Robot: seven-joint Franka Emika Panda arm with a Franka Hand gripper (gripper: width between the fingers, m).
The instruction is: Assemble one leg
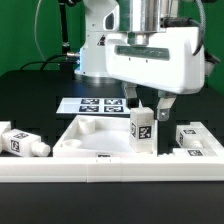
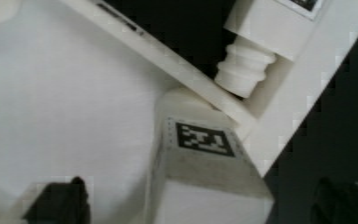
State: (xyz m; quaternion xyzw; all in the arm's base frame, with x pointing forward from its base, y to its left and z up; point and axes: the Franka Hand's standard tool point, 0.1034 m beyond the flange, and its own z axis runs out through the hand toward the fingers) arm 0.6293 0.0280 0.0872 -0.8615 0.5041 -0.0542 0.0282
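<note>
A leg, a stubby white post with a square tag on its side, stands upright at the near right corner of the large white tray-like piece. My gripper hangs over the leg's top with a dark finger on each side. In the wrist view the leg lies between the fingertips, with a gap showing on either side, so my gripper is open around it. The tray-like piece's flat face fills one side of that view.
Another leg lies at the exterior view's left and one more at its right; that one shows in the wrist view with its threaded end towards the tray's rim. The marker board lies behind the tray, near the robot base.
</note>
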